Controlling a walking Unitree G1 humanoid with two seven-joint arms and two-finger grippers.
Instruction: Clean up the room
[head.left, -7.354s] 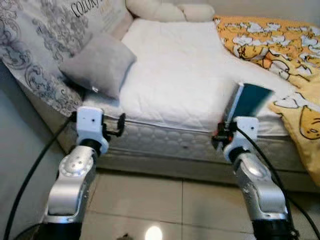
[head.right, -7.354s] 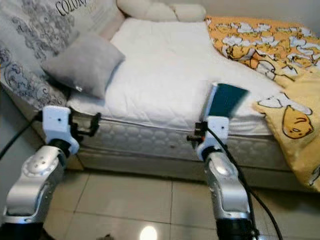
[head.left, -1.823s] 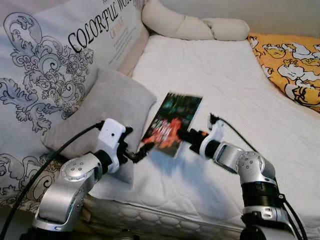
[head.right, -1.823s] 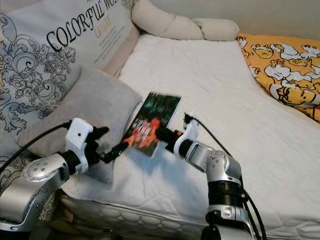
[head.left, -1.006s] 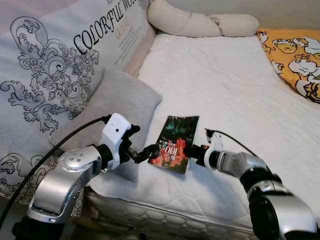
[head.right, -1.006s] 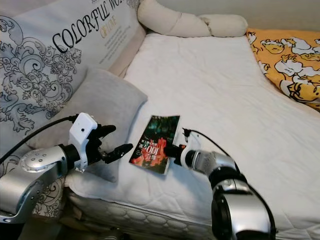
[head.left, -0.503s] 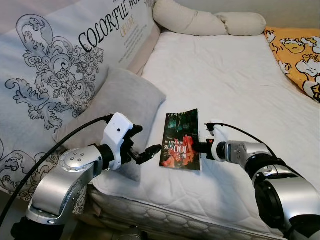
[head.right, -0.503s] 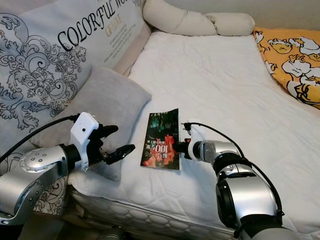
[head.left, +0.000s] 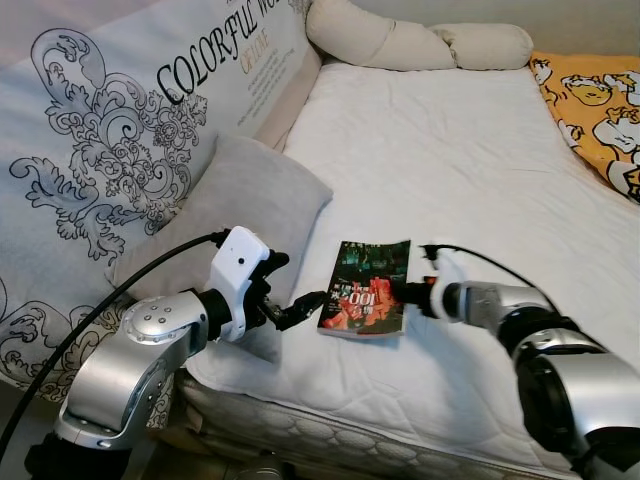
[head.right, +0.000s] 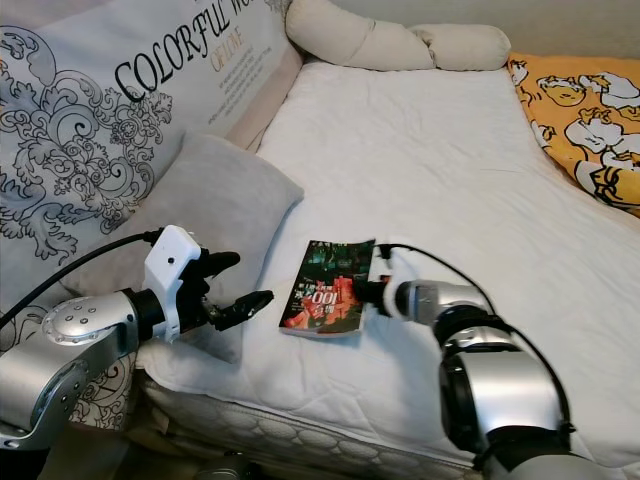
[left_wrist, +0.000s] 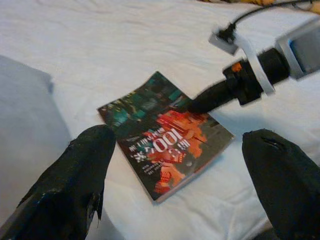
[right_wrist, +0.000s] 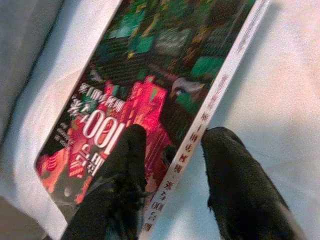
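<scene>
Headboard cushion (head.left: 130, 130) and grey pillow (head.left: 235, 215) at far left, pillow lying on the bed (head.left: 470, 150).

Left gripper (head.left: 300, 305): fingers spread, holding nothing, tips just beside the book's near-left edge, apart from it.

Book (head.left: 368, 300): lies nearly flat on the mattress near the front edge, between the two grippers, cover up.

Right gripper (right_wrist: 172, 150): fingers parted astride the book's spine edge, one finger on the cover, the other at the spine.

Judgement: step in hand is setting the book down. To do well: let the book settle fully flat first, then draw back along the mattress without lifting the spine. Keep the left gripper off it. Risk: book sits close to the bed edge and a drag could slide it off.

Yellow blanket (head.left: 600, 100) at far right.
</scene>
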